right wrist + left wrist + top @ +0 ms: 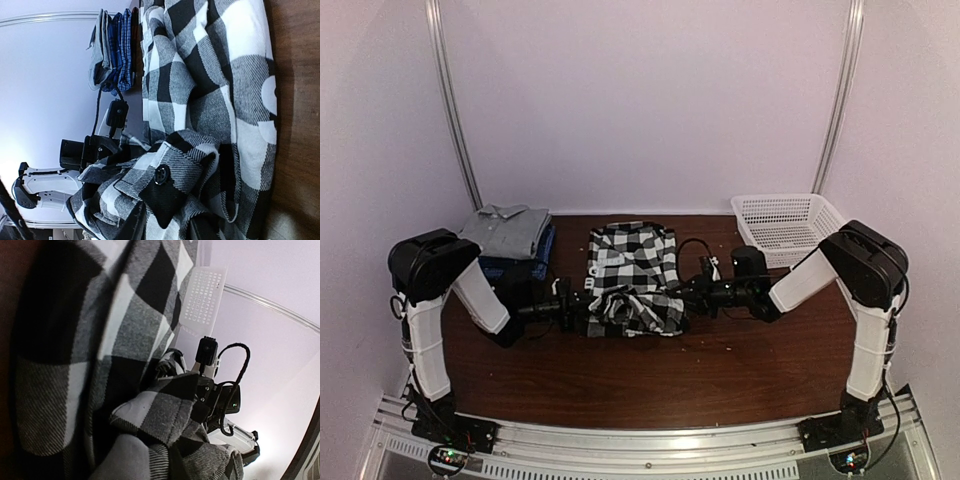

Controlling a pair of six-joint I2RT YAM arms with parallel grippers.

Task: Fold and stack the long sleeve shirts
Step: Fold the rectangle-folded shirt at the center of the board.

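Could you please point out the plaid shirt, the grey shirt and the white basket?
plaid shirt (632, 258), top view, flat upper part
grey shirt (506, 228), top view, folded front
white basket (775, 198), top view, far rim

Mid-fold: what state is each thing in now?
plaid shirt: partly folded, rumpled at near edge.
blue shirts: folded, stacked at left rear.
grey shirt: folded, on top of them.
basket: upright, right rear.
left hand: shut, plaid cloth bunched over it.
right hand: open around the plaid cuff.

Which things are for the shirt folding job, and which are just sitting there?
For the job:
- black-and-white plaid cloth shirt
- folded light grey cloth shirt
- dark blue folded shirts beneath it

Just lying about:
- white plastic mesh basket
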